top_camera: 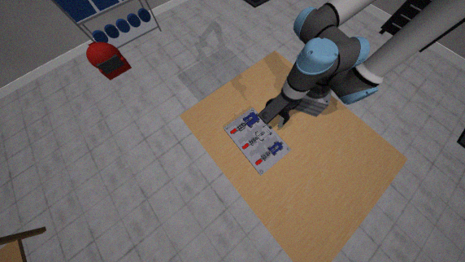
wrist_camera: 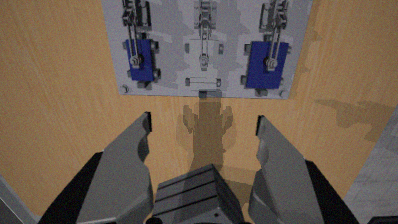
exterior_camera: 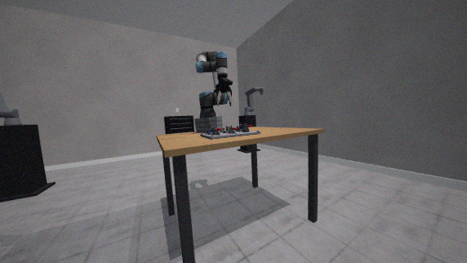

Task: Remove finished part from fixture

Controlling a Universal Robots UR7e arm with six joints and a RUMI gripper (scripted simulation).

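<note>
The grey fixture plate (top_camera: pixel 265 163) (exterior_camera: pixel 212 136) (wrist_camera: pixel 165 20) lies on the wooden table (top_camera: pixel 325 183) (exterior_camera: pixel 245 139) (wrist_camera: pixel 60 100). Two blue blanks (top_camera: pixel 250 119) (top_camera: pixel 275 148) (wrist_camera: pixel 139 60) (wrist_camera: pixel 267 64) sit under their clamps in the outer stations. The pale grey finished part (top_camera: pixel 262 136) (wrist_camera: pixel 203 60) sits in the middle station under its clamp. My gripper (top_camera: pixel 275 121) (exterior_camera: pixel 224 98) (wrist_camera: pixel 203 115) is open and empty. It hangs well above the table, just off the plate's near edge, in line with the middle station.
Red clamp handles (top_camera: pixel 245 146) line the plate's far side. A red object (top_camera: pixel 107 60) and a rack with blue discs (top_camera: pixel 122 24) stand on the floor. A second small arm (exterior_camera: pixel 251 100), a black box (exterior_camera: pixel 179 123) and a black cabinet (exterior_camera: pixel 20 159) stand beyond the table.
</note>
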